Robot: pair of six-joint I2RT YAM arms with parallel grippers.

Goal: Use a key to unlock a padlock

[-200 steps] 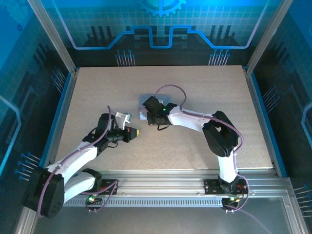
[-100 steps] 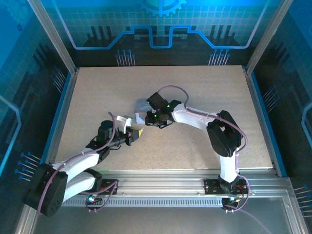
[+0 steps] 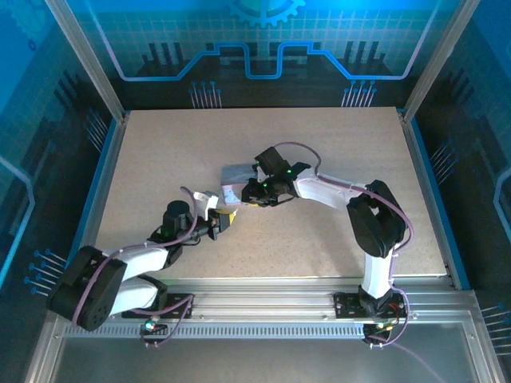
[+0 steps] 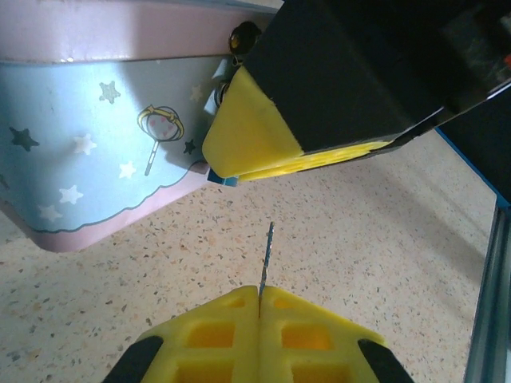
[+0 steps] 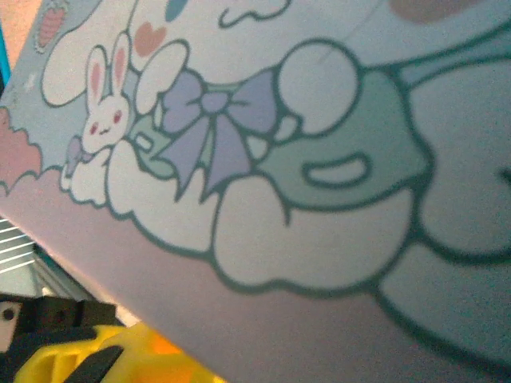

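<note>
My left gripper [image 4: 260, 291] is shut on the key [image 4: 267, 255], a thin dark sliver that sticks out from between its yellow fingertips towards the tin. Just ahead of the key's tip is my right gripper [image 4: 239, 163], its yellow finger [image 4: 251, 128] against the tin's front wall. A small blue corner of the padlock [image 4: 224, 180] peeks out at that finger's tip; the rest is hidden. From above, the left gripper [image 3: 227, 216] and the right gripper [image 3: 249, 194] meet at the tin's near side. A short gap separates key and padlock.
The pale lilac tin [image 3: 236, 175] stands mid-table; its starred blue front [image 4: 104, 120] and its bunny-printed lid [image 5: 319, 159] are very close to both wrists. Bare speckled tabletop [image 3: 335, 144] surrounds it. A blue rail [image 4: 489, 303] marks the table's edge.
The right wrist has swung to the right while its fingers stay at the tin's front. The left arm has folded lower, its gripper still at the tin's near side.
</note>
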